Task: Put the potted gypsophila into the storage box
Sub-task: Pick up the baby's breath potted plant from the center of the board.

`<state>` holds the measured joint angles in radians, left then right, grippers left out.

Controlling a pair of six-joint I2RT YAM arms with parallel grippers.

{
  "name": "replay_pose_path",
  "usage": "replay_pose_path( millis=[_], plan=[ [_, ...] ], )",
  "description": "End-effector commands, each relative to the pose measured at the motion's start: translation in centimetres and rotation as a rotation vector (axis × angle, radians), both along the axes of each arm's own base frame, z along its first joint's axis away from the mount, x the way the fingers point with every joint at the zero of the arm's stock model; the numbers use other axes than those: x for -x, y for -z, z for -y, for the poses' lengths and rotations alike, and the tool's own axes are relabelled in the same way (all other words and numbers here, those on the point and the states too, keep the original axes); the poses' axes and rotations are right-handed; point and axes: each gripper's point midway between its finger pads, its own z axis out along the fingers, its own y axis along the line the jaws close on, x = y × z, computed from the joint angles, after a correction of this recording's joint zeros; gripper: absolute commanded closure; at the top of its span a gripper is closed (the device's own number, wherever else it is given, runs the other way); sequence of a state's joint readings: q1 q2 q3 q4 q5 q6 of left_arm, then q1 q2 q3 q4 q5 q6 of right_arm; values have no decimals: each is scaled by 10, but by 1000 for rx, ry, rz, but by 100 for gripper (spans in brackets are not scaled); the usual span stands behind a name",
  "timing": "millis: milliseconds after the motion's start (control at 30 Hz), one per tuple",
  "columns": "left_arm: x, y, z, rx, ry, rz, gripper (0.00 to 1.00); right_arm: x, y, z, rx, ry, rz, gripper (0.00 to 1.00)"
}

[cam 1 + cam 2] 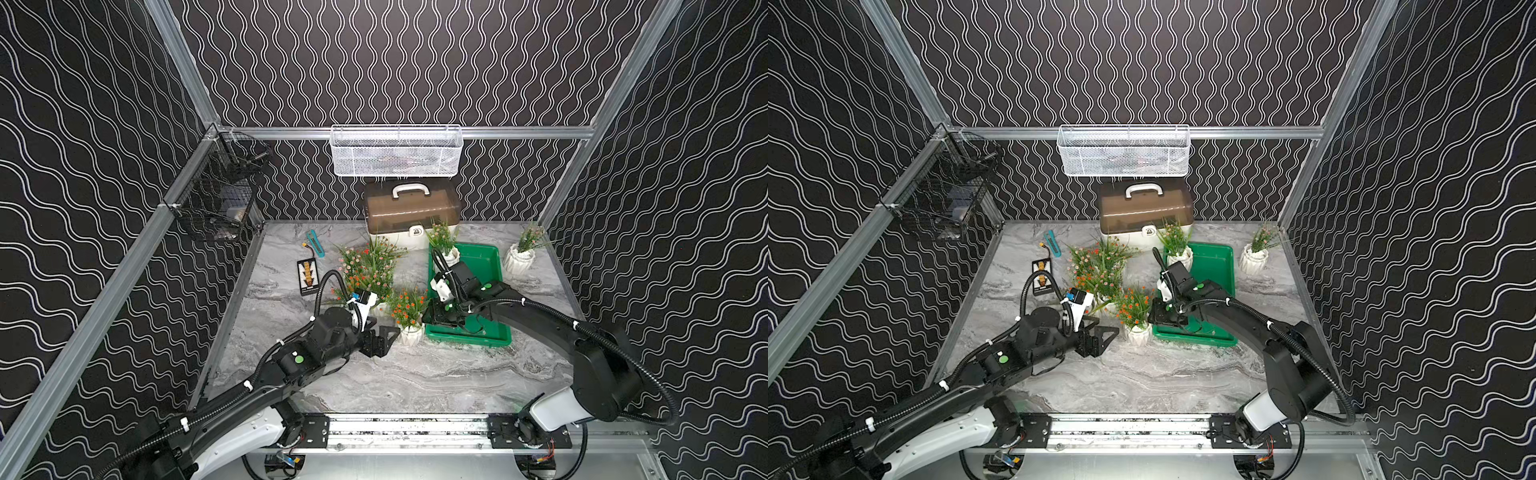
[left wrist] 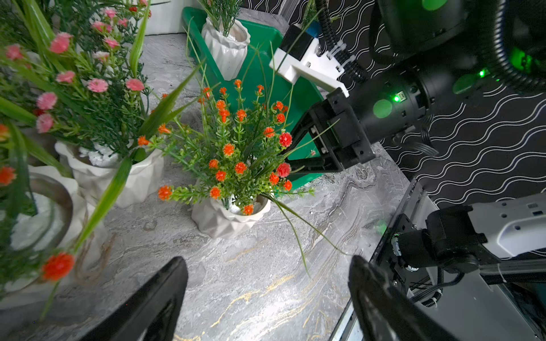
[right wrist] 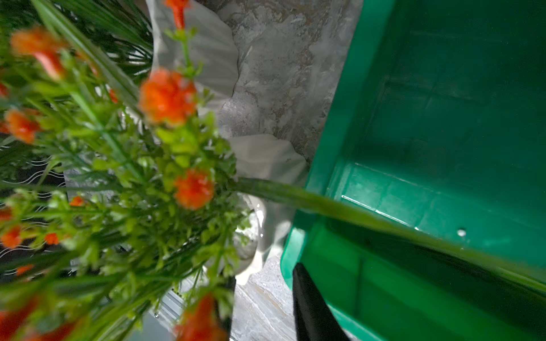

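Note:
The storage box (image 1: pixel 486 266) (image 2: pixel 257 73) (image 3: pixel 428 118) lies right of centre, with one potted gypsophila (image 1: pixel 449 255) (image 2: pixel 227 50) standing in its far left corner. An orange-blossomed pot (image 1: pixel 411 334) (image 2: pixel 230 218) stands on the table just off the box's near left corner. My left gripper (image 1: pixel 392 336) (image 2: pixel 267 259) is open and empty, just left of that pot. My right gripper (image 1: pixel 430 318) (image 3: pixel 264 272) hangs at the box's near left corner, reaching into that plant's foliage (image 3: pixel 165 94). Its jaws stand narrowly apart with bare table between them. More pots cluster to the left (image 1: pixel 368 266), and one stands right of the box (image 1: pixel 519 259).
A white case with a brown lid (image 1: pixel 411 212) stands behind the box, under a white mesh basket (image 1: pixel 395 151) on the back wall. A black wire basket (image 1: pixel 220 195) hangs on the left wall. A black card (image 1: pixel 307 278) and a teal tool (image 1: pixel 316 243) lie far left.

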<state>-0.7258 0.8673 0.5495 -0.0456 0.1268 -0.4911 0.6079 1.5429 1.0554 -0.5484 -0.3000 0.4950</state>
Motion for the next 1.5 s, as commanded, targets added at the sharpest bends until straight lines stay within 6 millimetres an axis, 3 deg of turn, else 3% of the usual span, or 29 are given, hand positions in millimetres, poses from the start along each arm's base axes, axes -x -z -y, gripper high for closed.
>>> replay_pose_path(
  millis=[0, 567, 767, 1067, 1467],
  plan=[
    [-4, -6, 3, 4, 11, 34, 11, -5, 2, -1, 18, -9, 18, 66],
    [-4, -6, -4, -3, -21, 48, 11, -14, 16, -14, 54, -45, 18, 71],
    [-2, -4, -3, 0, -11, 41, 10, -8, 28, -22, 85, -66, 8, 74],
    [-2, -3, -2, -3, -8, 38, 11, -13, 24, -28, 106, -78, 33, 77],
    [-4, 1, -2, -18, -11, 33, 11, -10, 10, -24, 91, -70, 68, 95]
  ],
)
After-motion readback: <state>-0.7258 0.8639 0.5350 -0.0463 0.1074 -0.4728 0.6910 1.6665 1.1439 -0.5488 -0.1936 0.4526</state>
